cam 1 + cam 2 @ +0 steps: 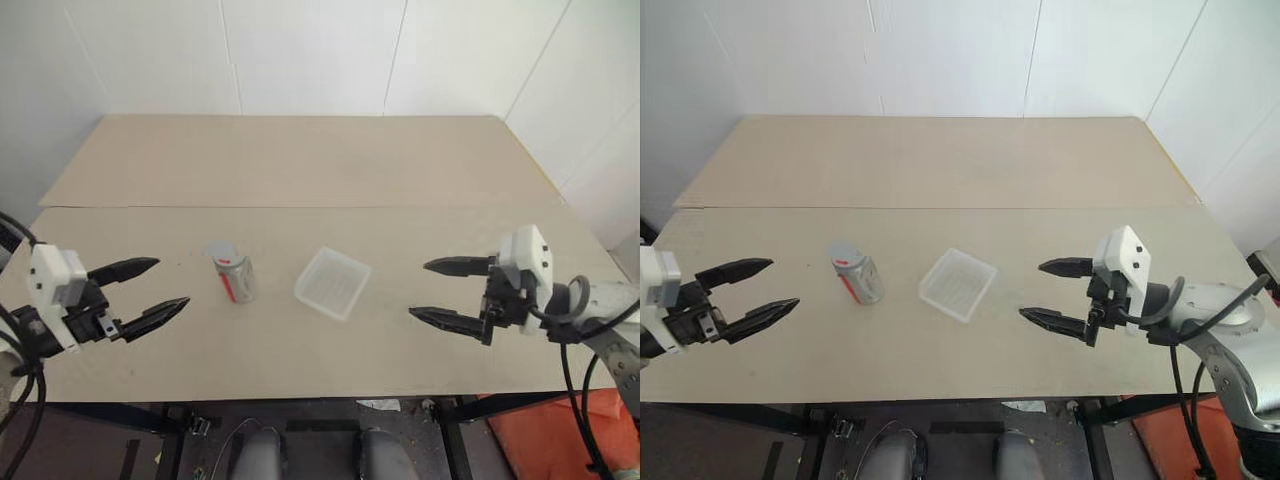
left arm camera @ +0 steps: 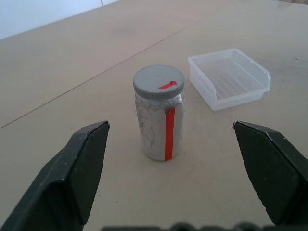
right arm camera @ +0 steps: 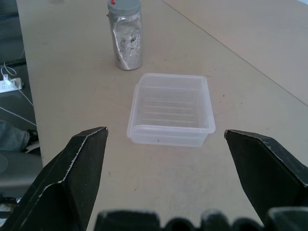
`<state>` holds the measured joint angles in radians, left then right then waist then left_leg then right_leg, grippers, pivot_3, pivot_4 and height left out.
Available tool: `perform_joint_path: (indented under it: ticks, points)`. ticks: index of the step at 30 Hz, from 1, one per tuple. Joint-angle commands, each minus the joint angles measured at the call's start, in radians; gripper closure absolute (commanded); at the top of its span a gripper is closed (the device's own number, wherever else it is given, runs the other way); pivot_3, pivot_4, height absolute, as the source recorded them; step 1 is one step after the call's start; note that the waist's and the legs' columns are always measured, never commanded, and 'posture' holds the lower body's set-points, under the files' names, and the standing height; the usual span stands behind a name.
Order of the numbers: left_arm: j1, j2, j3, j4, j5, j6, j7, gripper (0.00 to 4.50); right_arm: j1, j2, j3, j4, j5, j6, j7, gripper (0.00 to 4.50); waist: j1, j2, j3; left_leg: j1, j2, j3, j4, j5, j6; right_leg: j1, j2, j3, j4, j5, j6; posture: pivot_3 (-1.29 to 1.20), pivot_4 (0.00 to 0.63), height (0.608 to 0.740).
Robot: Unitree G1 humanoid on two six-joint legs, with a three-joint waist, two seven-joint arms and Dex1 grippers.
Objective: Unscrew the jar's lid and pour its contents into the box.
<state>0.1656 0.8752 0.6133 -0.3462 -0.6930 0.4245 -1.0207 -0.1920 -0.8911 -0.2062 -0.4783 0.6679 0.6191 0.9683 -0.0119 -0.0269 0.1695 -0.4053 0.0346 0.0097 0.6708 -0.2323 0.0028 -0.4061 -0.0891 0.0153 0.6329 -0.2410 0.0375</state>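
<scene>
1. Jar (image 1: 233, 278): silver cylinder with a red stripe, upright, centre-left of frame.
2. Lid (image 2: 159, 82): grey, screwed on.
3. Box (image 1: 332, 283): translucent tray, beside jar.
4. My left pincer (image 1: 142, 291) and right pincer (image 1: 448, 291): both spread, empty.

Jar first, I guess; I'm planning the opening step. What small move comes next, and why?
Probably ease the left gripper forward around the jar. The jar stands upright, its lid still on, beside the empty box; both grippers hang open, the right gripper facing the box.
</scene>
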Motion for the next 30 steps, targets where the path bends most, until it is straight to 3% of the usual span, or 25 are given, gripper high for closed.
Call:
perform_joint_path:
  ticks: [1,12,17,21,30]
  points:
    - [0.004,0.005,0.033,-0.042,-0.009,0.009,0.022,0.02,-0.023,0.002,0.012,-0.001,-0.013,-0.024,0.004,0.0,0.002,0.0,0.0,0.0,0.0,0.0,0.0,0.0,0.0,0.0,0.0,0.0,0.0,0.0,0.0,0.0,0.15,0.74]
    - [0.023,-0.085,-0.015,-0.13,0.02,0.003,0.15,0.02,-0.035,0.013,-0.023,-0.022,0.056,0.027,-0.027,0.0,0.003,0.0,0.0,0.0,0.0,0.0,0.0,0.0,0.0,0.001,0.0,0.0,-0.001,0.0,0.0,0.0,0.15,0.74]
    - [0.044,-0.055,0.024,-0.179,-0.025,0.103,0.199,0.02,-0.027,-0.027,-0.012,-0.004,0.008,0.005,0.005,0.0,0.001,0.0,0.0,0.0,0.0,0.0,0.0,0.0,0.0,0.0,0.0,0.0,-0.001,0.001,0.0,0.0,0.15,0.74]
    - [-0.006,-0.046,-0.052,-0.231,-0.036,0.175,0.268,0.02,-0.018,-0.071,-0.063,0.03,-0.006,-0.012,0.035,0.0,0.008,0.0,0.0,0.001,-0.001,0.0,0.0,0.0,0.0,0.001,0.0,0.0,-0.001,0.001,0.0,0.0,0.15,0.74]
    - [0.052,-0.165,-0.132,-0.34,-0.016,0.225,0.417,0.02,-0.035,-0.074,-0.038,0.028,-0.031,-0.013,0.025,0.0,0.001,0.0,0.0,0.001,-0.001,0.0,-0.001,0.0,0.0,0.001,0.0,0.001,-0.001,0.001,0.0,0.0,0.15,0.74]
